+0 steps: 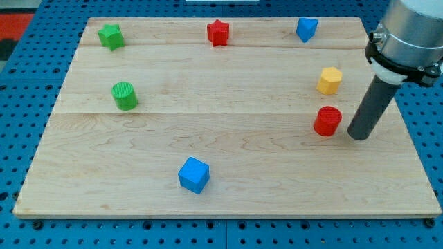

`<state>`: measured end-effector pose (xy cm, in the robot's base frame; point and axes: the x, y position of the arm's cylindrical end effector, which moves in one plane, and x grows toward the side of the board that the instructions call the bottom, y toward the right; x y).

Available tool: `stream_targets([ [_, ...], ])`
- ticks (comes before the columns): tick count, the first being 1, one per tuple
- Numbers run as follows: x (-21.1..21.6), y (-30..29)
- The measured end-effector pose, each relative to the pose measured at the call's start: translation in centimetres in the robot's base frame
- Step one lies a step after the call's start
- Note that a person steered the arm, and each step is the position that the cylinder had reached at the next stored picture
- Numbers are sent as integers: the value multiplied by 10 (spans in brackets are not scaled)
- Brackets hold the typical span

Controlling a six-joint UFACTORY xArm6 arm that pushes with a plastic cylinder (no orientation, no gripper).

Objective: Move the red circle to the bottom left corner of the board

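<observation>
The red circle (pixel 327 121) is a short red cylinder standing on the wooden board (pixel 221 159) at the view's right, about mid height. My tip (pixel 358 137) rests on the board just to the right of the red circle, slightly lower, with a small gap between them. The dark rod rises from it up and to the right into the grey arm body at the view's top right corner. The board's bottom left corner (pixel 28 207) lies far to the left of both.
A yellow hexagon (pixel 330 81) stands just above the red circle. A blue cube (pixel 194 175) is at bottom centre. A green circle (pixel 125 95) and green star (pixel 111 36) stand at the left. A red star (pixel 218 32) and a blue block (pixel 306 29) line the top edge.
</observation>
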<state>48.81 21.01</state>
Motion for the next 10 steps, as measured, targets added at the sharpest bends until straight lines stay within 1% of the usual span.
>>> stream_targets([
  [1,-27,-69],
  [2,-45,-60],
  [3,-59,-65],
  [4,-47,-141],
  [5,-23,-236],
  [6,-23,-312],
  [7,-43,-321],
  [8,4,-401],
  [9,38,-436],
  [10,13,-400],
])
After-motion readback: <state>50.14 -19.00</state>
